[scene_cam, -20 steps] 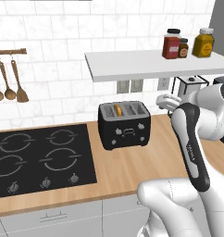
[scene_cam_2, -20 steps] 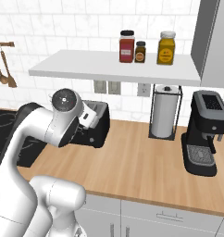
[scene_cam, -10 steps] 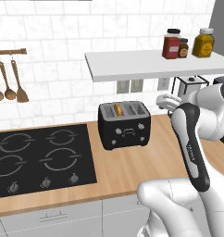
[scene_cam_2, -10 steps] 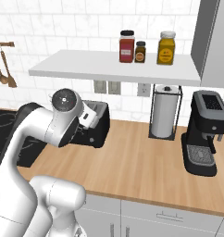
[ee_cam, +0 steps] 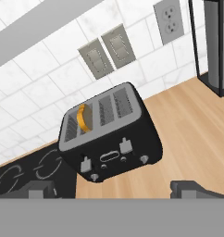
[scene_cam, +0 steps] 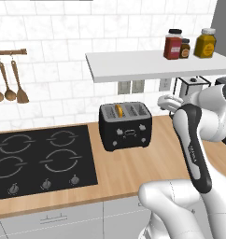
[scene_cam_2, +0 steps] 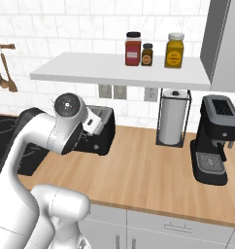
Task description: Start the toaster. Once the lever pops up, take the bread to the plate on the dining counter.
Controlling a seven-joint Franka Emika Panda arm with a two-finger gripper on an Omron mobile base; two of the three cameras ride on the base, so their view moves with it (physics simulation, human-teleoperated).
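Note:
The glossy black toaster stands on the wood worktop against the tiled wall, right of the hob. It also shows in the hand view, with two small grey levers on its front. The bread stands in the second slot from the left, its orange crust poking out. My gripper hovers right of and above the toaster, aimed at its front, open, with nothing between the fingertips. My arm covers most of the toaster in the right base view. The plate and the dining counter are out of view.
A black hob lies left of the toaster. A paper towel stand and a black coffee machine stand to the right. A white shelf with three jars hangs above. Wooden utensils hang far left.

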